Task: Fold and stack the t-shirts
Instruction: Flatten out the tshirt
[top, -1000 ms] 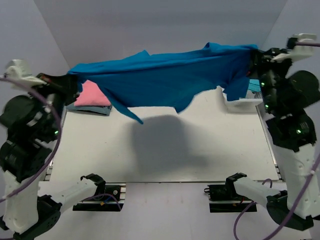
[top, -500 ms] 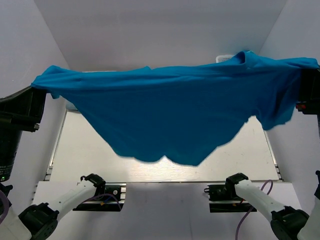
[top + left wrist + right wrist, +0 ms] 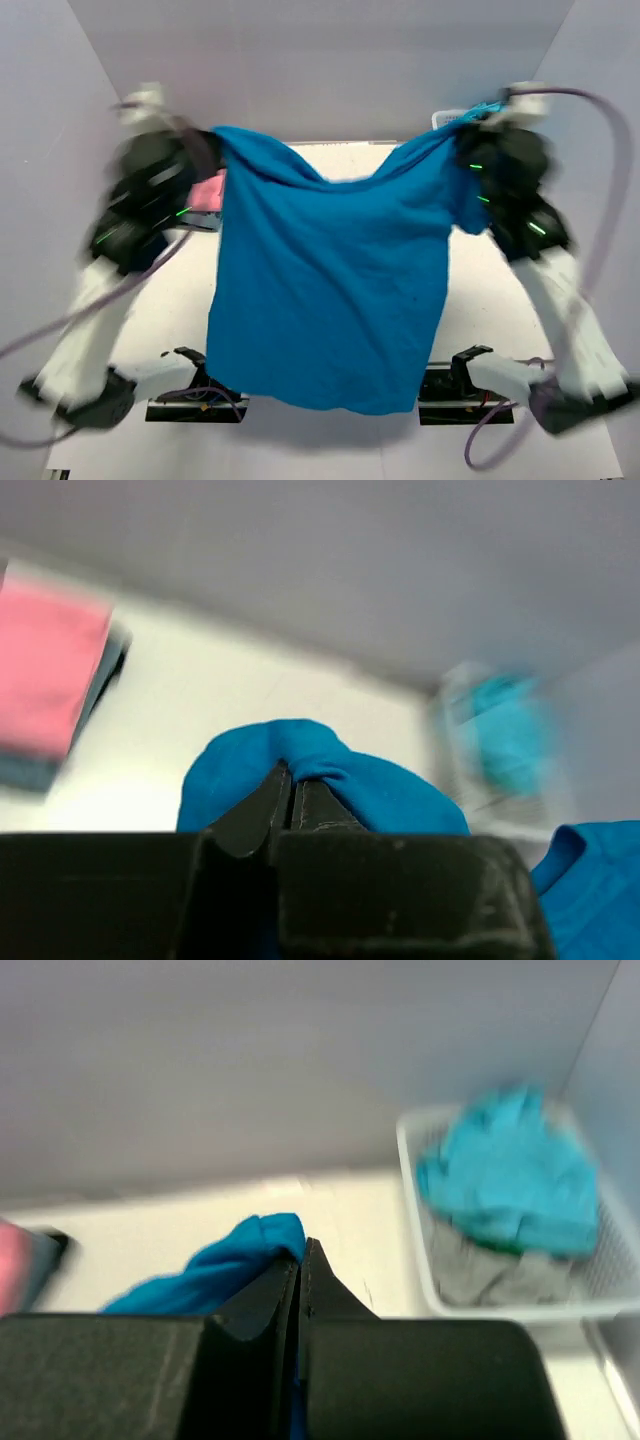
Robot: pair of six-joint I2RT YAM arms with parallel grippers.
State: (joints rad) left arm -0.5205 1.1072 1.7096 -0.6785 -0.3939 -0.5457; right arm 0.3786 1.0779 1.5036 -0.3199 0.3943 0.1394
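The blue t-shirt [image 3: 330, 290] hangs in the air over the table [image 3: 185, 300], front spread flat, its hem dangling at the near edge just above the arm bases. Higher and farther back, each shoulder is pinched. The left gripper [image 3: 292, 780] has its fingers pressed together on a bunched fold of blue cloth, and the right gripper [image 3: 301, 1250] is clamped the same way on the other shoulder, so the collar sags between them. Both arms look blurred in the overhead view. Beyond, at the far left of the table, a folded pink t-shirt [image 3: 45, 675] lies on a darker folded one [image 3: 30, 772]. At the far right, a white basket [image 3: 412, 1185] holds a crumpled turquoise t-shirt [image 3: 510, 1165].
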